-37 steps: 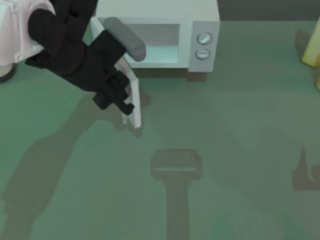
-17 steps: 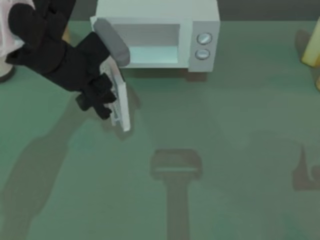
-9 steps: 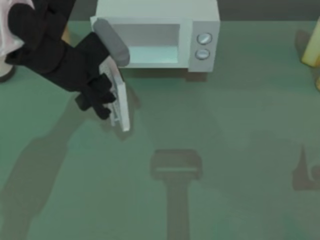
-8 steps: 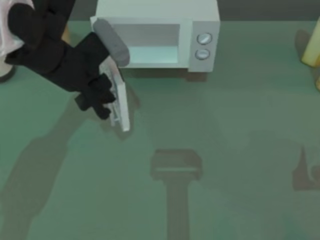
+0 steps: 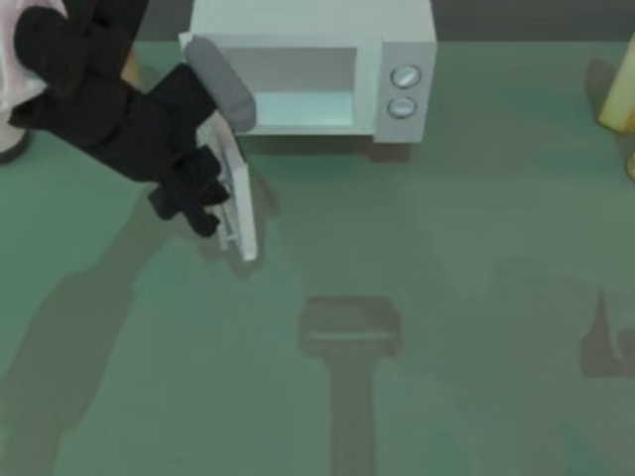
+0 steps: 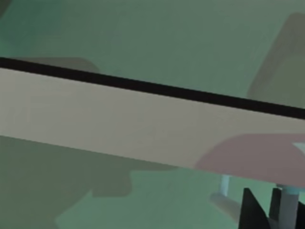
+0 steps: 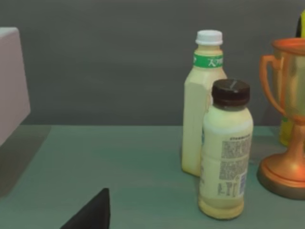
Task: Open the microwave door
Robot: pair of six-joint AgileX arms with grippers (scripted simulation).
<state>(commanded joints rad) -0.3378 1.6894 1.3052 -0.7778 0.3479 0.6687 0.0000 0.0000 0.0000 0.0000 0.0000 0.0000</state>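
The microwave (image 5: 397, 40) stands at the back middle of the table, its light teal interior (image 5: 298, 104) exposed. The microwave door (image 5: 242, 203) is swung wide open, pointing forward and slightly to the right. My left gripper (image 5: 216, 206) is shut on the door's thin handle near the door's free edge. In the left wrist view the door (image 6: 143, 119) crosses as a pale band, and the handle (image 6: 287, 210) sits between the black fingers (image 6: 252, 214). My right arm is out of the top view; only one black fingertip (image 7: 95, 212) shows in the right wrist view.
Two silver knobs (image 5: 404, 89) are on the microwave's right panel. At the table's right stand a white-capped bottle (image 7: 206, 105), a dark-capped bottle (image 7: 226, 152) and a copper trophy (image 7: 286, 119). A pale object (image 5: 10, 94) sits at the far left.
Between the oldest frame and a second ago the left gripper pulled the door farther open, leftward. Over the last second nothing has visibly moved.
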